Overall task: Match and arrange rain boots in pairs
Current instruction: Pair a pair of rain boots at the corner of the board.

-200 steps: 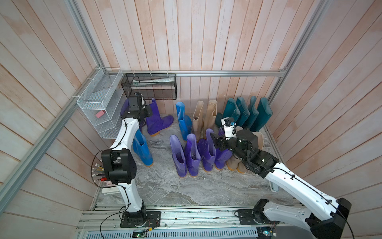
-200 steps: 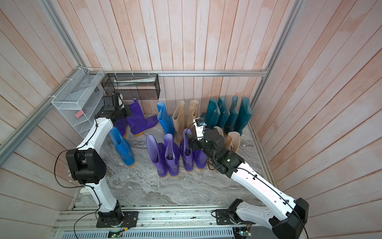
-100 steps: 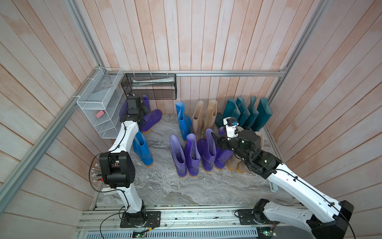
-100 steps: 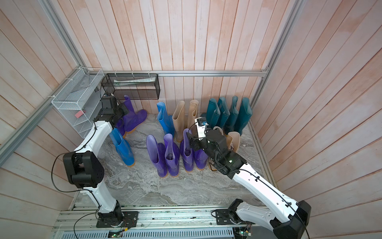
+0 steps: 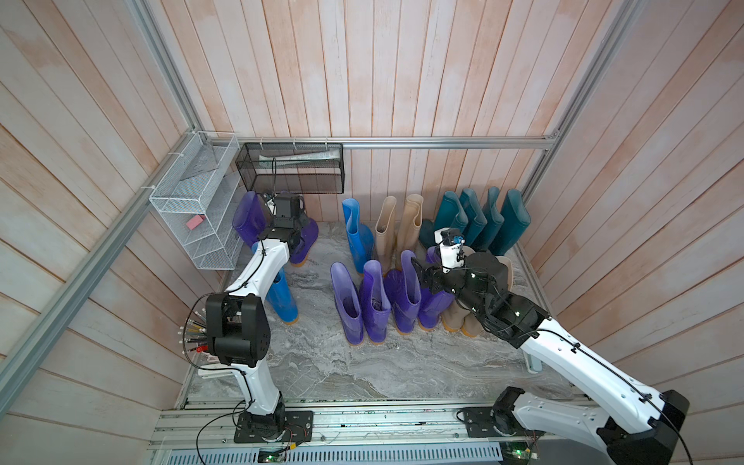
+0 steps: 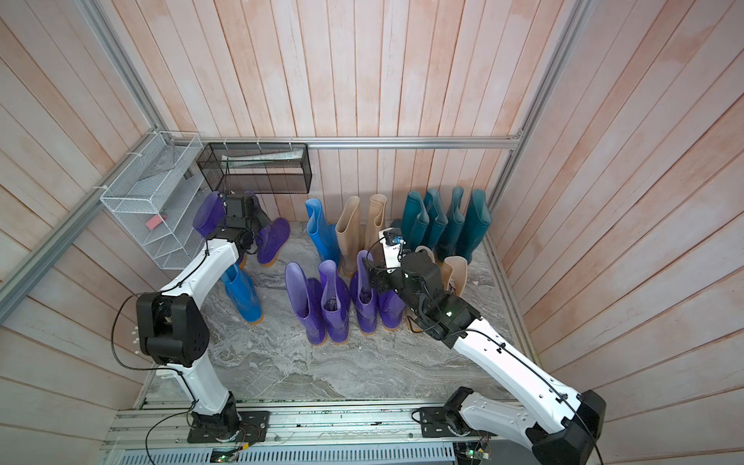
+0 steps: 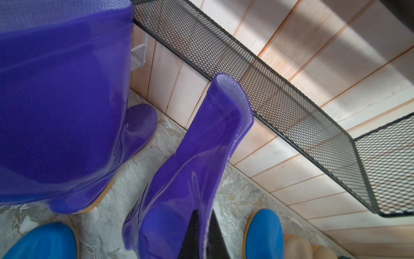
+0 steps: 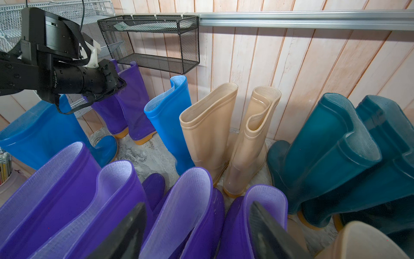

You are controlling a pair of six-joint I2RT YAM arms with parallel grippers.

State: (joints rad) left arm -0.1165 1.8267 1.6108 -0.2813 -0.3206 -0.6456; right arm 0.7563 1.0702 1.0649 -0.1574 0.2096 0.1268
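Sixteen rain boots [image 5: 408,225]: on the grey floor [image 5: 322,362]; teal, beige and one blue along the back wall.
Front purple row [image 5: 374,298]: four upright, cuffs open.
Held purple boot [image 7: 190,168]: back left corner, beside another purple boot [image 7: 56,101].
Left gripper [image 7: 204,226]: clenched on the held boot's shaft wall.
Right gripper [image 8: 199,205]: spread wide over the front row, grasping nothing.
Handling: likely light, glossy, slippery; shafts floppy, so pinch the cuff.

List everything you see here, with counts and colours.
Purple boots: six, purple, four front row, two back left.
Blue boots: two, blue, one at back, one under left arm.
Beige boots: four, beige, two at back, two under right arm.
Teal boots: four, dark teal, back right.
Wire rack: one, white, left wall.
Mesh basket: one, black, back wall.
Left gripper: one, black, shut on back-left purple boot.
Right gripper: one, black, open over front purple boots.
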